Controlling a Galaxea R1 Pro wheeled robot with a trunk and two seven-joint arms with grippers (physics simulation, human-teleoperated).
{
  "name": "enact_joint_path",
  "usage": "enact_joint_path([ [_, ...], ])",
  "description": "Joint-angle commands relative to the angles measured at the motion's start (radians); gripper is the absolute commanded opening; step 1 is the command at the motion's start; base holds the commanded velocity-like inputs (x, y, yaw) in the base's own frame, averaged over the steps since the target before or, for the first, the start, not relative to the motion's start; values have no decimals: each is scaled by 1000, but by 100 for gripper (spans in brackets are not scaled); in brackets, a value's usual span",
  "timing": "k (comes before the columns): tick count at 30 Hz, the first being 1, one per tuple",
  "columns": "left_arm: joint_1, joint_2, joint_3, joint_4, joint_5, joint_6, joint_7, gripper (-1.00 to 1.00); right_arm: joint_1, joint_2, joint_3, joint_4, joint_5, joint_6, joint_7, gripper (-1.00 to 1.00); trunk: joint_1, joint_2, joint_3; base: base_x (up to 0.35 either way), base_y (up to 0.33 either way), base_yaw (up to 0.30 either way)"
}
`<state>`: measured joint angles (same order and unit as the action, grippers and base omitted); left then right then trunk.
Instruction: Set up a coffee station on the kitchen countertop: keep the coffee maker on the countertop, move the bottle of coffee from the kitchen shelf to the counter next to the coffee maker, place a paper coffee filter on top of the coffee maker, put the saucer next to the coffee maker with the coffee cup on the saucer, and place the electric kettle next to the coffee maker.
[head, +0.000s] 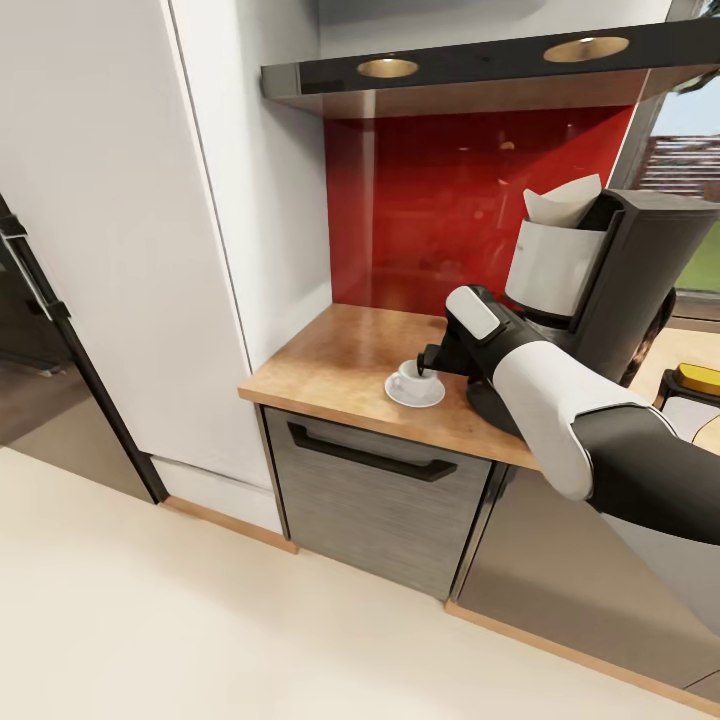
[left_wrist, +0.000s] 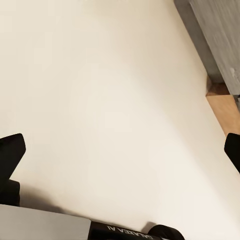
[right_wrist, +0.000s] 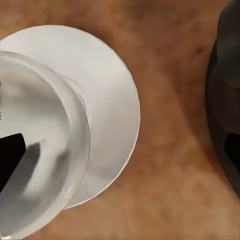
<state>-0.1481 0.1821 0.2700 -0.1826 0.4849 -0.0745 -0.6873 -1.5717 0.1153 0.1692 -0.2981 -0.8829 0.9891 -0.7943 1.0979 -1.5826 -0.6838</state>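
1. Hanging low, the left gripper (left_wrist: 120, 150) pointed down at the pale cream floor (left_wrist: 110, 90), its two black fingertips (left_wrist: 11, 150) set wide apart with nothing between them.
2. Nearer the long light-brown wood-look countertop (head: 340, 365), the right gripper (head: 428, 362) reached in just over the small white coffee cup (head: 408, 378); one dark fingertip (right_wrist: 10, 157) sat inside the cup's rim and the other outside, so the jaws stood parted around its wall.
3. That cup stood on the small round white saucer (head: 415, 393), which lay flat on the countertop.
4. Just beside the saucer, further along the countertop, rose the tall dark grey coffee maker (head: 620, 290).
5. An off-white paper coffee filter (head: 565, 205) sat in the top of the coffee maker.
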Motion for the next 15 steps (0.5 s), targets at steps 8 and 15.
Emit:
enact_joint_path([
  [8,-1,0,-3,2,4,-4,-2,100,-1,-1,7,-1,-11,3,-8,100,0,0,-1,0,0,0],
  [15,-1,0,-3,2,4,-5,-1,100,-1,0,7,-1,-11,3,-8,100,0,0,-1,0,0,0],
])
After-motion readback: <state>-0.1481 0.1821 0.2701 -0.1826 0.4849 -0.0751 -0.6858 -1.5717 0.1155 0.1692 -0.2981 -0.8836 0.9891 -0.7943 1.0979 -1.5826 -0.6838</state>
